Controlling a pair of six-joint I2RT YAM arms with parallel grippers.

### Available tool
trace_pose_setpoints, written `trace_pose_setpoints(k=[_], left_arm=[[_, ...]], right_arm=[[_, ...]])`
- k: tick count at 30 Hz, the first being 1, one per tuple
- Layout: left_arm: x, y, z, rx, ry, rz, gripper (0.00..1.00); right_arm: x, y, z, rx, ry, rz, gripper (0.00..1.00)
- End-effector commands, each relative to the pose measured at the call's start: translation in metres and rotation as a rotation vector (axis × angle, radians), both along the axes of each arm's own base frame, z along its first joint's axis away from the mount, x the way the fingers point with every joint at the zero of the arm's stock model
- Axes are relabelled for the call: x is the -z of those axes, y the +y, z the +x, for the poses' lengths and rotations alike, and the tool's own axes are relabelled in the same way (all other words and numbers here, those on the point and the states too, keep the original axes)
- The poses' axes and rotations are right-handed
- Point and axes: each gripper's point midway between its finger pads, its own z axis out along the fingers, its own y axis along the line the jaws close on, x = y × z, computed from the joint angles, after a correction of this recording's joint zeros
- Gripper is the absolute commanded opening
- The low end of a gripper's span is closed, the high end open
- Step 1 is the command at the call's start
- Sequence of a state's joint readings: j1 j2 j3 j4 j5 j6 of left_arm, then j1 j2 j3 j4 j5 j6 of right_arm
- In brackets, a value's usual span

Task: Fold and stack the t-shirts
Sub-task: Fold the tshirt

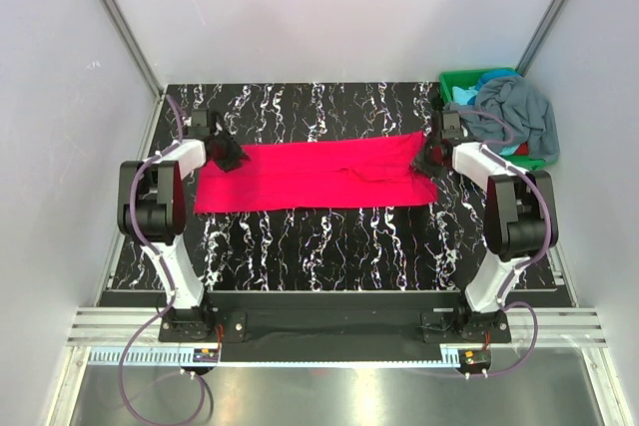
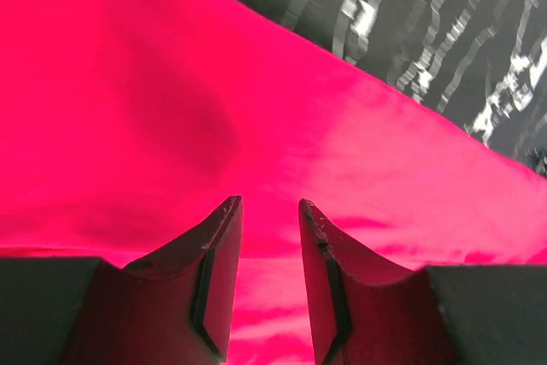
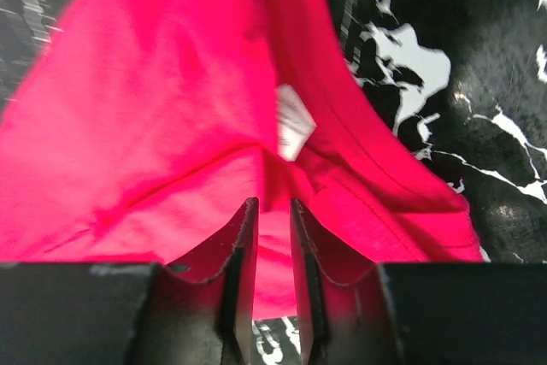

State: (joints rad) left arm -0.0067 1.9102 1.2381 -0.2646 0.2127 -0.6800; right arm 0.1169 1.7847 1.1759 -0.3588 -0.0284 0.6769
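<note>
A: Right hand (image 3: 273,203)?
B: Fingers nearly together, open a little over the magenta t-shirt (image 1: 319,177). Creases run up toward the tips. White label (image 3: 292,132) just beyond, so this is the collar end.
A: Left hand (image 2: 265,204)?
B: Narrow gap between the fingers, pink cloth showing through it. Cannot tell whether it pinches or only hovers.
A: Where does the shirt lie?
B: Flat on the worktop (image 1: 329,246), a long band. Its long axis runs left to right, from one hand to the other. Each hand sits in from the far corner of its own end, and the body spreads from there toward the arm bases.
A: Next move?
B: My guess is a fold along that axis, both far corners carried toward the near edge together.
A: The others?
B: Grey-blue t-shirt (image 1: 519,107) heaped on the green bin (image 1: 461,79), nearer the right arm.
</note>
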Motion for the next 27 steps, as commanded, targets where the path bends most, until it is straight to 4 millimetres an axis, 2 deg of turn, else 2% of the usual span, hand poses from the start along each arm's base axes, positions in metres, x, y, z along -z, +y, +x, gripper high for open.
trace_pose_setpoints(k=[1,2,6,11,15,19,20,22,23,25,26,27], left_arm=[[-0.001,-0.001,-0.008,0.026,0.0,-0.004,0.38],[0.005,0.012,-0.01,-0.004,0.014,-0.001,0.38],[0.022,0.033,-0.028,-0.085,0.079,0.045,0.38],[0.026,0.066,-0.049,-0.175,0.163,0.207,0.38],[0.025,0.078,-0.066,-0.229,0.198,0.227,0.37],[0.014,0.088,-0.083,-0.313,0.185,0.238,0.36],[0.004,0.088,-0.085,-0.327,0.158,0.23,0.36],[-0.009,0.086,-0.082,-0.332,0.123,0.214,0.37],[-0.023,0.086,-0.079,-0.335,0.084,0.211,0.38],[-0.043,0.083,-0.072,-0.308,0.036,0.206,0.39],[-0.056,0.08,-0.071,-0.283,0.003,0.215,0.4],[-0.063,0.069,-0.07,-0.245,-0.022,0.212,0.4]], right_arm=[[0.027,0.001,-0.013,-0.024,0.064,-0.003,0.27],[0.032,-0.003,-0.016,-0.015,0.074,-0.027,0.26],[0.037,-0.013,-0.016,-0.006,0.074,-0.08,0.25],[0.053,-0.016,-0.021,-0.016,0.112,-0.103,0.24],[0.043,-0.016,-0.004,-0.047,0.067,-0.126,0.24],[0.025,-0.009,0.026,-0.091,0.0,-0.115,0.25],[0.018,-0.006,0.04,-0.105,-0.027,-0.117,0.25],[0.011,-0.007,0.058,-0.134,-0.062,-0.145,0.25],[0.002,-0.005,0.076,-0.146,-0.099,-0.15,0.25],[-0.01,0.002,0.09,-0.203,-0.14,-0.15,0.27],[-0.025,0.004,0.102,-0.226,-0.177,-0.156,0.27],[-0.034,0.006,0.106,-0.235,-0.195,-0.153,0.27]])
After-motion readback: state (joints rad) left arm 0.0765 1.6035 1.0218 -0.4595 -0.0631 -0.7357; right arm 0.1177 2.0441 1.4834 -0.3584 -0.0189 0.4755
